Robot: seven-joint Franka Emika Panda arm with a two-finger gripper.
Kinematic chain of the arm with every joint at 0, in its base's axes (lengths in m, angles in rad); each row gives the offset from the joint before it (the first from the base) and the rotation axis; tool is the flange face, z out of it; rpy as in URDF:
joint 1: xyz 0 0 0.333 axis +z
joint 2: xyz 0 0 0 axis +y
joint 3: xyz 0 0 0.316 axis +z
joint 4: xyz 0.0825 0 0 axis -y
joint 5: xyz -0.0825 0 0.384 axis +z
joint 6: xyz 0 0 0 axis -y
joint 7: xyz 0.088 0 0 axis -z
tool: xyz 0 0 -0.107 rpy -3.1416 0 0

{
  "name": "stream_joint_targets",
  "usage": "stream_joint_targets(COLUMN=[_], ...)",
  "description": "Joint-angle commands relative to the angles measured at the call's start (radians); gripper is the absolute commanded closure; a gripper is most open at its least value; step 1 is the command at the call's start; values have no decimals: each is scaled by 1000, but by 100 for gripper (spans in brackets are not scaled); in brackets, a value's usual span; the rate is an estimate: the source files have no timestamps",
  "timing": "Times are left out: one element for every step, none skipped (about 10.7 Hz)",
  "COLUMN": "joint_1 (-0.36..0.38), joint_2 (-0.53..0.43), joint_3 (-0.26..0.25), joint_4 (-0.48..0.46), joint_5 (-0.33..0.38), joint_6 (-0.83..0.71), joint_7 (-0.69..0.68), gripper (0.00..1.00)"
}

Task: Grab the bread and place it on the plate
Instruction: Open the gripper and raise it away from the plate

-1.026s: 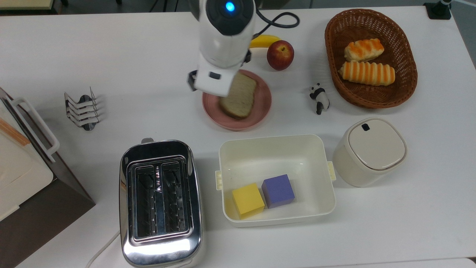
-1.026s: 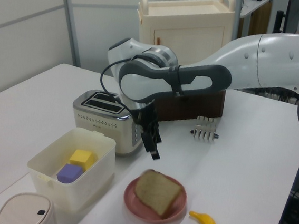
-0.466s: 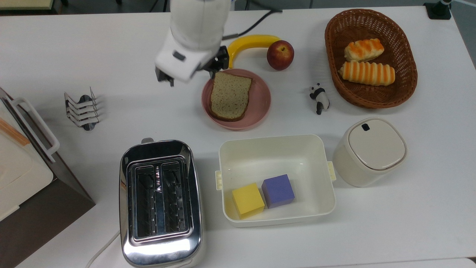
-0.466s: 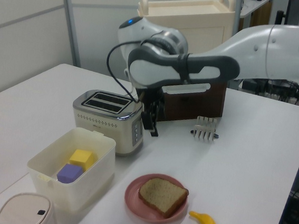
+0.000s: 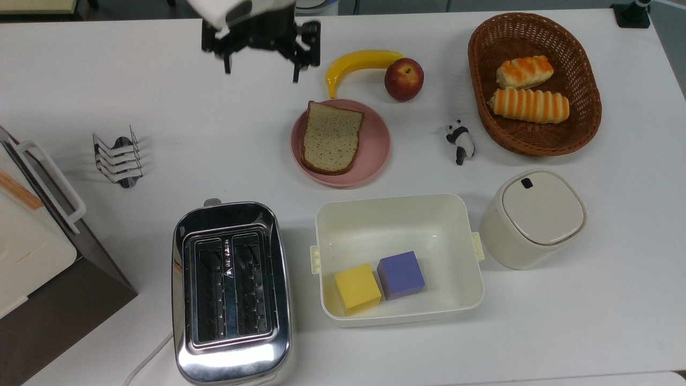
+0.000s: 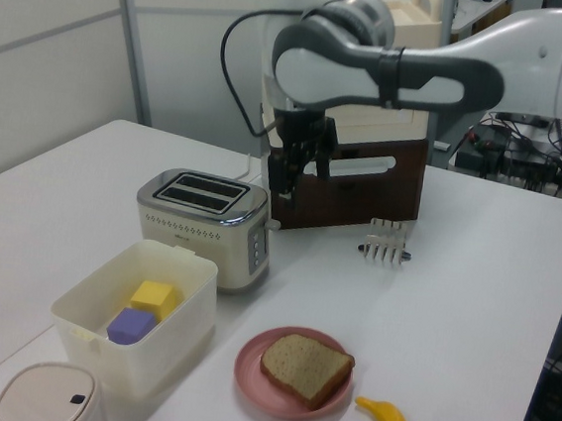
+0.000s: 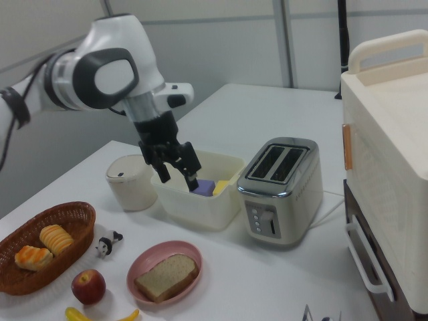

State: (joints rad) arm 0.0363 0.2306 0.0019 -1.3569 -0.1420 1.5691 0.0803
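No readable text, brand, number or sign is found in any of the views. A small marking is seen between the slots of the chrome two-slot toaster (image 5: pixel 231 294), but it cannot be made out.

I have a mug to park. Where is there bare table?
Bare table lies between the toast rack and the plate, and right of the lidded tub. It is crowded around the plate: banana, apple, panda.
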Motion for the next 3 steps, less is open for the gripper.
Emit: stream_joint_targets(joint_1=[-24,-29,-44], joint_2=[-137,-139,-140], joint_3=[0,-3,-3], joint_4=[-117,-117,-114], joint_5=[105,108,110], joint_6=[15,12,11], joint_7=[15,-40,-91], gripper=[0,0,0])
